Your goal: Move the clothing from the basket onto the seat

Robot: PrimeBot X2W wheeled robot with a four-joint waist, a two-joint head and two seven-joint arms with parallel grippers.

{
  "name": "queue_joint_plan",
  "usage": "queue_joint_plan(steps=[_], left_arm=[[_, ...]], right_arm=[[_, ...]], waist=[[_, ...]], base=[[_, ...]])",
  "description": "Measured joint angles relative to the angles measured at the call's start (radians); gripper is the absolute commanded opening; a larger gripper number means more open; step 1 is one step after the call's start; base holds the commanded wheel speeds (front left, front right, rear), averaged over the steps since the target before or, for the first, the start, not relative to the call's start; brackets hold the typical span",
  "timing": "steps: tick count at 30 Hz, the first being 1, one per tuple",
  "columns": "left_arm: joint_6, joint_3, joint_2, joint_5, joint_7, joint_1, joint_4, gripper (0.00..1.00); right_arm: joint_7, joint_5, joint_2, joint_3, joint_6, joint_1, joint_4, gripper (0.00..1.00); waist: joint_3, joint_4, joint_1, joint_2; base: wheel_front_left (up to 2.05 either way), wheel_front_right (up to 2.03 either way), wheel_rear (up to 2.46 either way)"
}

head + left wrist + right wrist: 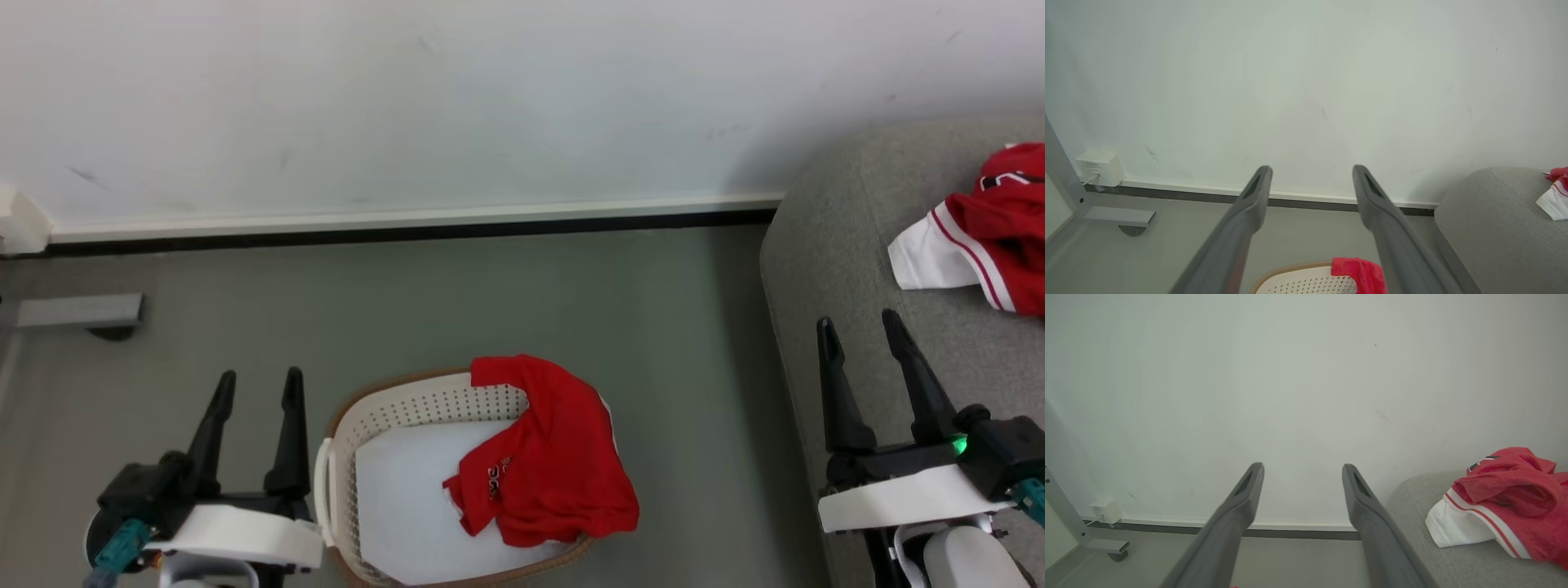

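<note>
A red garment [545,457] hangs over the right rim of the cream basket [392,412], partly inside it; its top edge [1359,271] peeks into the left wrist view above the basket [1298,281]. Another red garment with white striped trim [992,229] lies on the grey seat [841,237] at the right, seen in the right wrist view as a crumpled heap [1506,502] on the seat [1412,506]. My left gripper [257,388] is open just left of the basket. My right gripper [857,327] is open over the seat near its left edge, empty.
A pale flat pad [408,490] lines the basket's bottom. A white wall with a skirting board [408,222] runs behind. A grey metal foot with a caster [82,314] stands at the far left, with a small white box [1100,167] on the wall beside it.
</note>
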Motion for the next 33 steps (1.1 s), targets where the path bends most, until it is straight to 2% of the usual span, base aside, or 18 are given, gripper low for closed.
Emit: queue_joint_plan(steps=[6,16,22,33], left_arm=[[-0.003,-0.033,0.023,0.0,0.0,-0.072,0.028,1.0],[-0.004,-0.157,0.085,-0.044,0.0,-0.228,0.191,1.0],[-0.006,-0.244,0.132,-0.101,0.022,-0.36,0.341,1.0],[-0.006,-0.405,0.175,-0.171,0.127,-0.584,0.611,1.0]], right_arm=[[0.0,0.013,0.006,-0.016,0.0,-0.053,-0.024,1.0],[0.0,0.006,0.011,-0.042,0.0,-0.14,-0.072,1.0],[0.0,0.009,0.014,-0.064,0.0,-0.191,-0.121,1.0],[0.0,0.039,0.015,-0.074,0.0,-0.266,-0.188,1.0]], waist=[[0.09,-0.025,0.0,0.0],[0.227,-0.066,0.0001,0.0],[0.317,-0.084,0.0001,0.0],[0.472,-0.129,0.0001,0.0]], base=[[0.0,0.0,0.0],[0.0,0.0,0.0],[0.0,0.0,0.0],[0.0,0.0,0.0]])
